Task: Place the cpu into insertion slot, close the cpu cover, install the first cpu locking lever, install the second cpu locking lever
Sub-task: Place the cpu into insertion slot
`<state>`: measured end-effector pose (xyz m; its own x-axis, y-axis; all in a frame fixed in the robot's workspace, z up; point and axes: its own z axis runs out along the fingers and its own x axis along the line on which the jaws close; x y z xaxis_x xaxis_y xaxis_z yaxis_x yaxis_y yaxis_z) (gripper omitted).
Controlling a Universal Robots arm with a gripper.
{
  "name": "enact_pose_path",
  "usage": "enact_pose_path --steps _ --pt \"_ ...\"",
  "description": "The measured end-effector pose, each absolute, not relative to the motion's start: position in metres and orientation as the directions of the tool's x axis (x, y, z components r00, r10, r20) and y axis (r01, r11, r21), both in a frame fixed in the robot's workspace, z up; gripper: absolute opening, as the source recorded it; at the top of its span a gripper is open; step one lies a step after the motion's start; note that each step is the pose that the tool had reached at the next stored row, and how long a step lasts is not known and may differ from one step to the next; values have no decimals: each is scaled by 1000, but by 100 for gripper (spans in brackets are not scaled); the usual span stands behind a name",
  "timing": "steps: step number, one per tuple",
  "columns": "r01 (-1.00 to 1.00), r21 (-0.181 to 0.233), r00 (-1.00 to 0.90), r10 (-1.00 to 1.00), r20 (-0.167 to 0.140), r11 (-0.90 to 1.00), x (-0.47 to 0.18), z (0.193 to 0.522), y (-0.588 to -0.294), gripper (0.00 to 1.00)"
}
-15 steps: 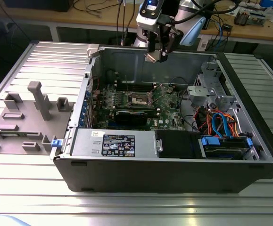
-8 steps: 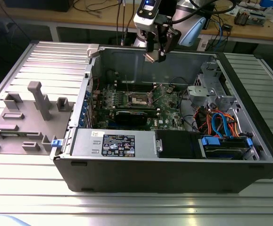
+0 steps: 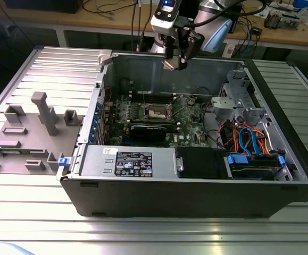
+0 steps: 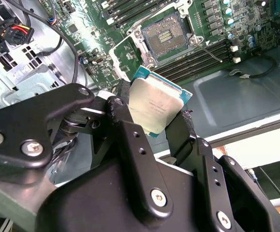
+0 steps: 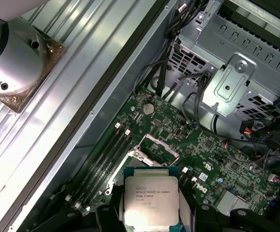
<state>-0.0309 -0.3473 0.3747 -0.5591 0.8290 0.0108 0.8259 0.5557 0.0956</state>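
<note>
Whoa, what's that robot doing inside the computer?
A robot arm is working over an open computer case. Its gripper pinches the cpu, a small silver square chip, by its edges and holds it in the air above the green motherboard. The insertion slot on the board is open and empty, so the chip is not in yet.
</note>
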Motion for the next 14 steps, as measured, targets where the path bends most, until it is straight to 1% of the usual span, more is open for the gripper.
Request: enact_pose_path --steps 6,14 --pt "833 95 -549 836 10 546 -31 375 -347 54" --pt "868 94 -491 871 8 488 -31 375 -347 54"
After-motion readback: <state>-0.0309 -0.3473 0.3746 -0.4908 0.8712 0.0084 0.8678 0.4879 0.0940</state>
